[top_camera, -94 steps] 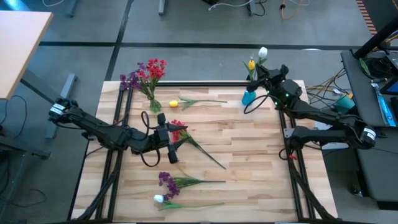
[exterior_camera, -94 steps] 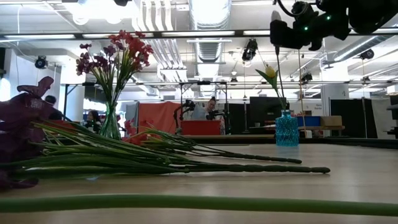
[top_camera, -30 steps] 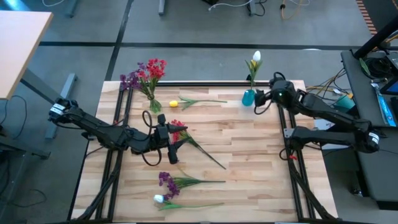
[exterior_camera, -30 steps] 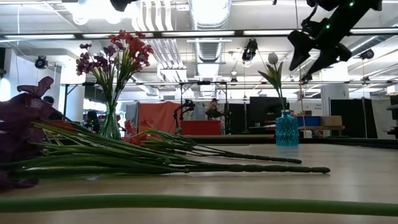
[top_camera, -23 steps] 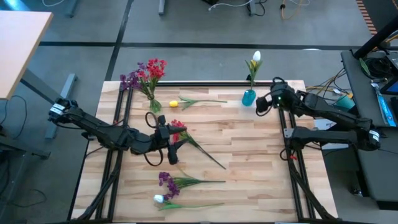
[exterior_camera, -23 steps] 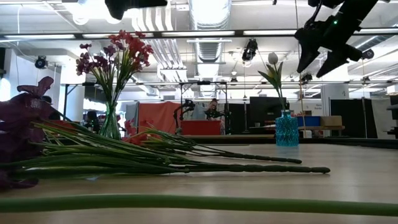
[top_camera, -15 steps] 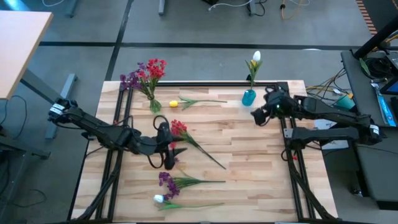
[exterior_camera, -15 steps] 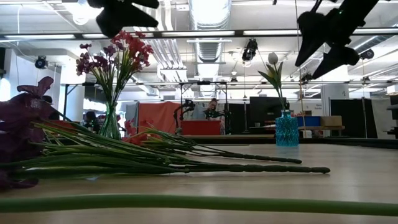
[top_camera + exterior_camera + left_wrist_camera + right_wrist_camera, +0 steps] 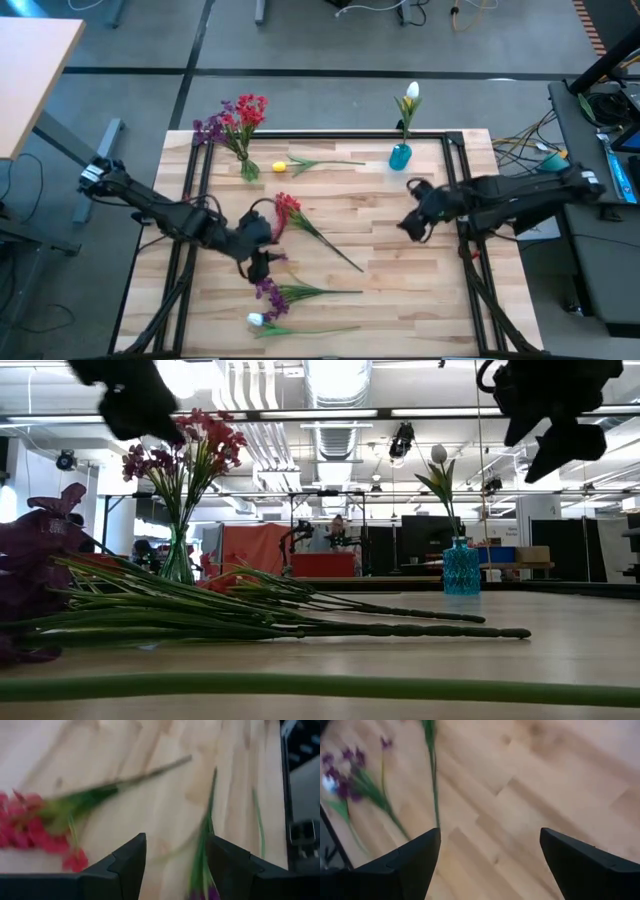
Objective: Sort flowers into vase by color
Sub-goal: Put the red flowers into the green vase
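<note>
Left gripper [image 9: 262, 266]: over the wooden slat table [image 9: 400, 300], about 8 o'clock from the table's middle, between the loose red flower and the purple one; in the left wrist view its two dark fingers [image 9: 125, 865] stand partly apart with the purple flower on the table below seen between them, nothing held.
Right gripper [image 9: 408, 224]: over the table at about 3 o'clock from its middle, near the right edge; its fingers [image 9: 415, 862] are spread wide and hold nothing.
Clear glass vase [image 9: 248, 168]: 11 o'clock corner region of the table, holding a bunch of red and purple cluster flowers [image 9: 238, 115].
Blue glass vase [image 9: 400, 156]: at about 1 o'clock, holding a white tulip-like flower [image 9: 411, 92] and a yellow one just below it.
Loose red cluster flower [image 9: 288, 208]: lying flat near the middle, its green stem running toward 4 o'clock.
Loose yellow tulip-like flower [image 9: 280, 166]: lying at 11 o'clock, just beside the clear vase, stem pointing to 3 o'clock.
Loose purple cluster flower [image 9: 268, 292]: lying at 7 o'clock, stem toward 3 o'clock.
Loose white tulip-like flower [image 9: 256, 320]: at the table's 6 o'clock edge, just beside the purple one.
</note>
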Available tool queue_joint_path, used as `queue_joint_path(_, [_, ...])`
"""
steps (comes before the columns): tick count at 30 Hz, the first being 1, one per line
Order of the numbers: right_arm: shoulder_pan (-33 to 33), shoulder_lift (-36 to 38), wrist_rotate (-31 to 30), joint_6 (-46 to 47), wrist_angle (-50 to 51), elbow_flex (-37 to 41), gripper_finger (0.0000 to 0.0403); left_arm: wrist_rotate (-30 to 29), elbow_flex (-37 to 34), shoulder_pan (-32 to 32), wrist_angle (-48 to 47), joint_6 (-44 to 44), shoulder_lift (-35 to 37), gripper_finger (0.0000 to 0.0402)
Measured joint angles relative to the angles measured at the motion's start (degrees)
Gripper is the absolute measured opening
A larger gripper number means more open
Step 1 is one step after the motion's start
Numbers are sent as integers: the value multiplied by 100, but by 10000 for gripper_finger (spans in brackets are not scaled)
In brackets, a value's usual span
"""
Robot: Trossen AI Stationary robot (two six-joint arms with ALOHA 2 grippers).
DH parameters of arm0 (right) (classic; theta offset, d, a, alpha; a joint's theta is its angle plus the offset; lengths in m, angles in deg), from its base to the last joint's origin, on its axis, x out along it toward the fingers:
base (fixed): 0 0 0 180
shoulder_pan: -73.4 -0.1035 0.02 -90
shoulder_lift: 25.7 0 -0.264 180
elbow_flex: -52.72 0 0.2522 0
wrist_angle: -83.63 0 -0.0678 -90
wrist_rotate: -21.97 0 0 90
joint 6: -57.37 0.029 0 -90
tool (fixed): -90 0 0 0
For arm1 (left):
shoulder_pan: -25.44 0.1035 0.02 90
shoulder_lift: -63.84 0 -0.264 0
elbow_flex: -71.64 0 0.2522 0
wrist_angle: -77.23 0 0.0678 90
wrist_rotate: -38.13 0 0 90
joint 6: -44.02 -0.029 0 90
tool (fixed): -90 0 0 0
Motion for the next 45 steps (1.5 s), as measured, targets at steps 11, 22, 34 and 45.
queue_joint_path(11, [-731,-1632,18,169,-1535,0,327,-224,0,-1138,-837,1019,55,184])
queue_joint_path(22, [-403,-3124,-161,-594,-3938,-20,326,-655,0,-1525,-972,735,248,185])
queue_joint_path(34, [131,-5273,-745,-2578,-3485,-2177,326,-2356,-48,-1904,-694,-347,348,185])
queue_joint_path(45, [288,-6788,-967,-3229,-2913,-3496,284,-2765,-560,-1993,1044,-1299,349,185])
